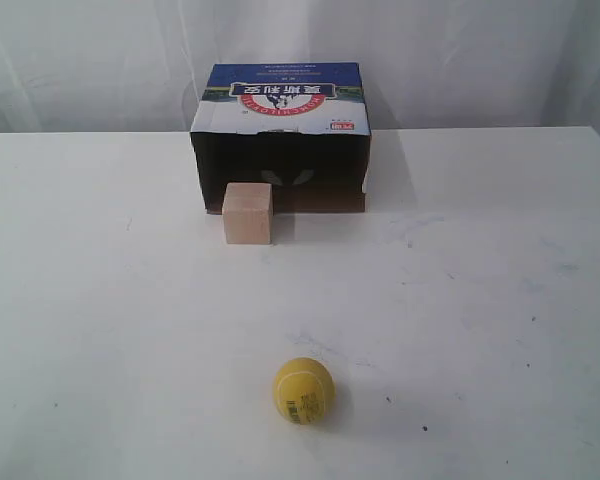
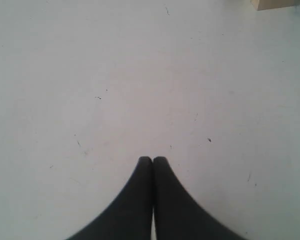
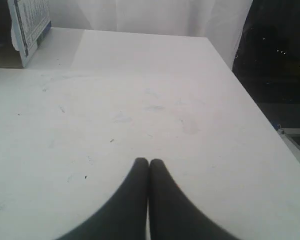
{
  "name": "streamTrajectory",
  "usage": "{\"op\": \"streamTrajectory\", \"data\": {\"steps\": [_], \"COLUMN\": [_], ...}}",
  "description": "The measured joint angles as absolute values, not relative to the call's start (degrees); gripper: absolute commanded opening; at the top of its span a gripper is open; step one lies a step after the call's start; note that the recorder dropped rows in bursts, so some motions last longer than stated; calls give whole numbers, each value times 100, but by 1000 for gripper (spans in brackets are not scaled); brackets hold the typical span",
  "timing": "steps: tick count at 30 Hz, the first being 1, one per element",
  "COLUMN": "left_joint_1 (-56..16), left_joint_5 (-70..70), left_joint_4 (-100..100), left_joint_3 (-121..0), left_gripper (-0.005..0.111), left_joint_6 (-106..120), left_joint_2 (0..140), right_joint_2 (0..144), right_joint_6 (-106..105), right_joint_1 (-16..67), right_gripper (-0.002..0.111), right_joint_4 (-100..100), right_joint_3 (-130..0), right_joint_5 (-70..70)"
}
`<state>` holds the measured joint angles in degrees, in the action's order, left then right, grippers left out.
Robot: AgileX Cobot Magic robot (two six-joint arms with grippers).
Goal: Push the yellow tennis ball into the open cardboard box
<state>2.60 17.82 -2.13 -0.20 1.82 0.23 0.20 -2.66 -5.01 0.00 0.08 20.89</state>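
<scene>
The yellow tennis ball (image 1: 304, 390) rests on the white table near the front, its barcode sticker facing the camera. The open cardboard box (image 1: 282, 135) stands at the back, its dark opening facing forward and its blue printed top up; a corner of the open cardboard box (image 3: 25, 32) shows in the right wrist view. Neither arm appears in the exterior view. My left gripper (image 2: 152, 160) is shut, fingertips together above bare table. My right gripper (image 3: 149, 161) is also shut with nothing held. The ball is out of both wrist views.
A pale wooden cube (image 1: 248, 213) stands just in front of the box's opening, toward its left side; a corner of the wooden cube (image 2: 275, 4) shows in the left wrist view. The table's edge (image 3: 250, 97) runs beside the right gripper, with dark space beyond.
</scene>
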Motion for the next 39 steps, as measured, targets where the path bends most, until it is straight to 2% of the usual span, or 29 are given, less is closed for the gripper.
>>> {"op": "streamTrajectory", "data": {"steps": [14,20,31,39], "left_joint_1": [260,260,260,260], "left_joint_5": [1782,1782,1782,1782], "left_joint_4": [-213,-213,-213,-213], "left_joint_3": [-20,-20,-20,-20], "left_gripper": [0,0,0,0], "left_joint_6": [182,182,182,182], "left_joint_2": [23,23,23,23], "right_joint_2": [20,20,16,289], "right_joint_6": [-424,-389,1557,771], "right_joint_1": [-501,-501,-501,-501], "right_gripper": [0,0,0,0], "right_joint_4": [-106,-74,476,1513], "right_joint_3": [8,8,8,-399], "right_joint_5": [2017,815,-3828,-3552]}}
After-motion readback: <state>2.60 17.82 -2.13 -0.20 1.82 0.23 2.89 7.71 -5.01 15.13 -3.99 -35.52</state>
